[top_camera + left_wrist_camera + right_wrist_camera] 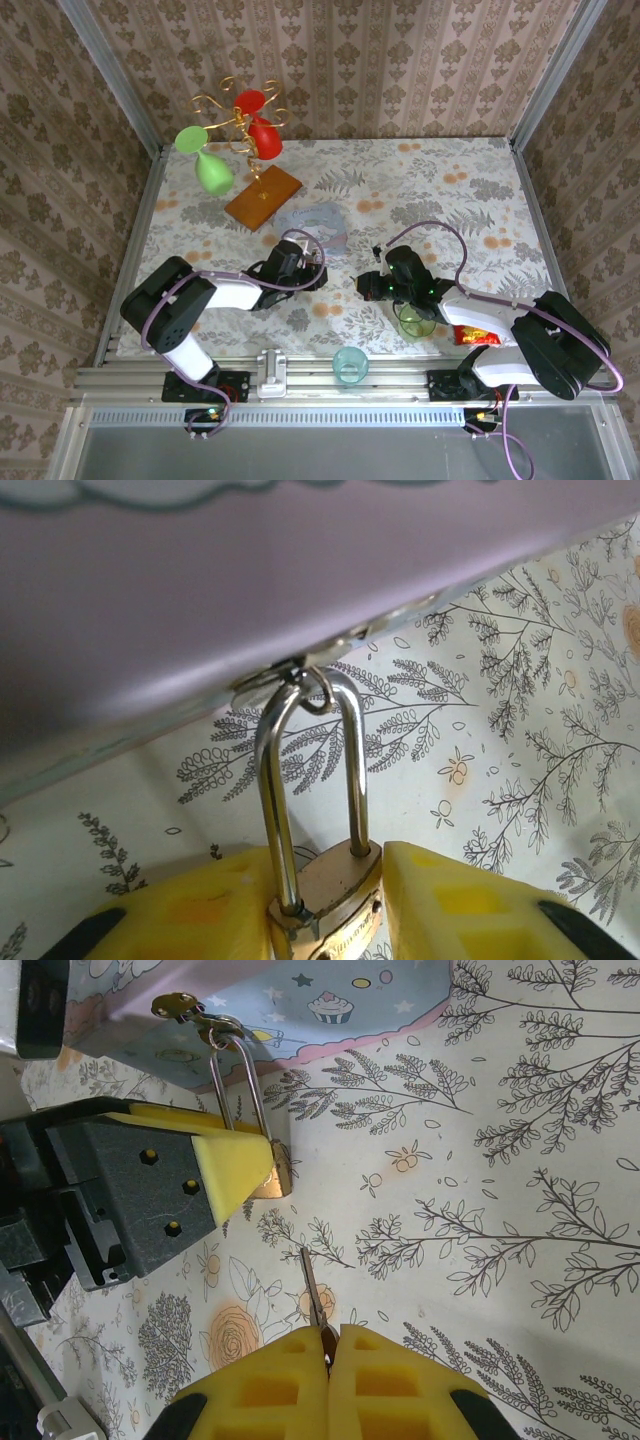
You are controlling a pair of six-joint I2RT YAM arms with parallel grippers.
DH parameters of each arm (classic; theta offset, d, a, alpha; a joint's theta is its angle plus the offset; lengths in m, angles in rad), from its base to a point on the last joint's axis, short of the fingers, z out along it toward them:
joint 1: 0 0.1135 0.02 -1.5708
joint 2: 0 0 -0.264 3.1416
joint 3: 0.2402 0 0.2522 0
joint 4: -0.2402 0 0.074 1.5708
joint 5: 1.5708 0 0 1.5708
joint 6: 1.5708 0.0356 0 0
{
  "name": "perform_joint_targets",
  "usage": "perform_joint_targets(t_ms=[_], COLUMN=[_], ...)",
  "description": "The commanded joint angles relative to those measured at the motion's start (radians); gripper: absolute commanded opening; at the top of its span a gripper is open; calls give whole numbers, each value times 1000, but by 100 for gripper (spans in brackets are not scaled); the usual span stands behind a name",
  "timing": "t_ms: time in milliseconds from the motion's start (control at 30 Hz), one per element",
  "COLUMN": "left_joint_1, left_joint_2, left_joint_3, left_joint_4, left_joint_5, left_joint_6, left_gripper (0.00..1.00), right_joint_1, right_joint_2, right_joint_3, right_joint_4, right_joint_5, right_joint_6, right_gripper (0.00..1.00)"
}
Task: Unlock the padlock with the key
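Note:
The small brass padlock [335,890] sits between the yellow pads of my left gripper [330,905], which is closing on its body. Its silver shackle [300,770] runs up through a ring on the hasp of the pale blue cartoon tin [250,580]. In the right wrist view the padlock [272,1175] shows at the tip of the left gripper's yellow pad [232,1160]. My right gripper [328,1345] is shut on the key [312,1295], whose thin blade points toward the padlock with a gap between them. From above, both grippers [312,270] [372,285] face each other mid-table.
A green cup [415,322] and a red packet [478,336] lie near the right arm. A teal cup [351,364] stands at the front edge. A wooden-based gold stand [262,195] with a green cup [212,172] and a red cup [264,135] stands at the back left.

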Motion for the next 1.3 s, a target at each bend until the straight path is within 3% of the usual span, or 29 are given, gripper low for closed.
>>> perform_joint_targets(t_ms=[0, 567, 1067, 1267], left_joint_1=[-10, -9, 31, 29], left_joint_2=[6, -18, 4, 9], left_joint_3=[-20, -42, -141, -183], left_joint_4=[17, 91, 451, 539], left_joint_5=[-7, -6, -26, -63], left_joint_6=[-27, -98, -372, -434], left_gripper=[31, 15, 7, 4], right_joint_1=[-3, -3, 47, 63], right_joint_2=[-19, 5, 164, 237], right_joint_3=[-18, -22, 44, 44], right_joint_4=[5, 40, 179, 313], right_joint_5=[24, 9, -54, -89], right_joint_6=[-9, 13, 188, 246], right_gripper=[0, 0, 0, 0])
